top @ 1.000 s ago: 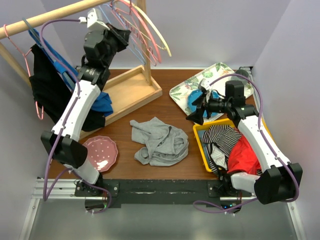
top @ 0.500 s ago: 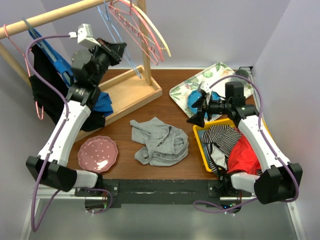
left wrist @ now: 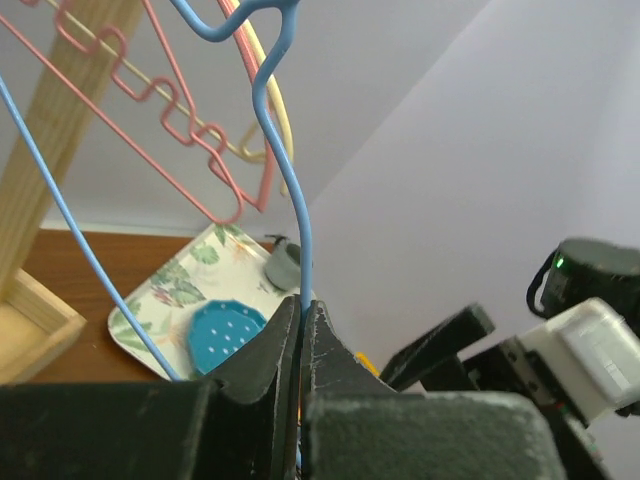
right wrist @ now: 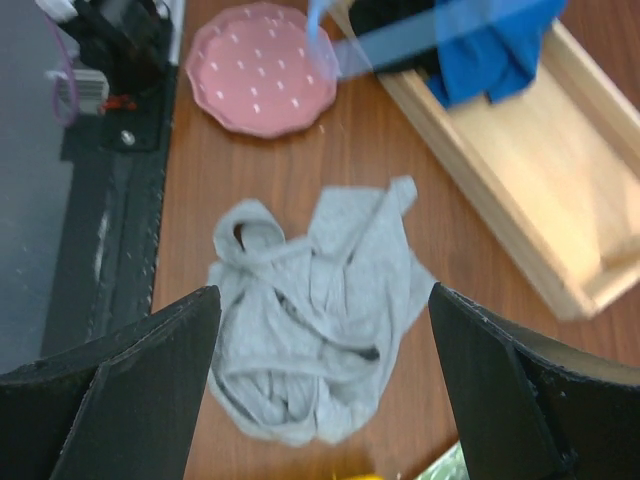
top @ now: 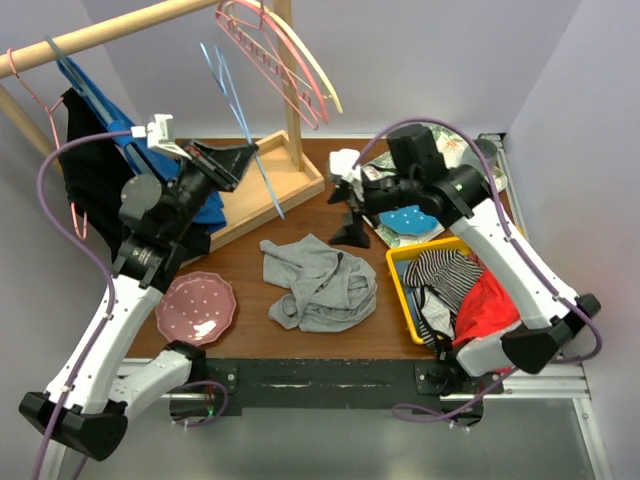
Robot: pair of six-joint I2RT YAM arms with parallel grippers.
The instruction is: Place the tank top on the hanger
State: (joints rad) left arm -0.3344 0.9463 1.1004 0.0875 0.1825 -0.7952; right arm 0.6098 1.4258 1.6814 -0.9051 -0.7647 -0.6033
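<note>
Tank top (top: 318, 283) lies crumpled mid-table, just near-left of the right gripper (top: 347, 212), whose fingers spread wide above it. At far left, the left gripper (left wrist: 300, 312) pinches the hanger (left wrist: 303, 220) wire.

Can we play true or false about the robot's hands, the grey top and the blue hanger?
1. The left hand is pinching the blue hanger. True.
2. The grey tank top is hanging on the blue hanger. False: it lies crumpled on the table, and the hanger is bare.
3. The right hand is open above the grey tank top. True.
4. The grey tank top is lying on the pink plate. False: the plate sits off to one side, and the top does not touch it.
</note>
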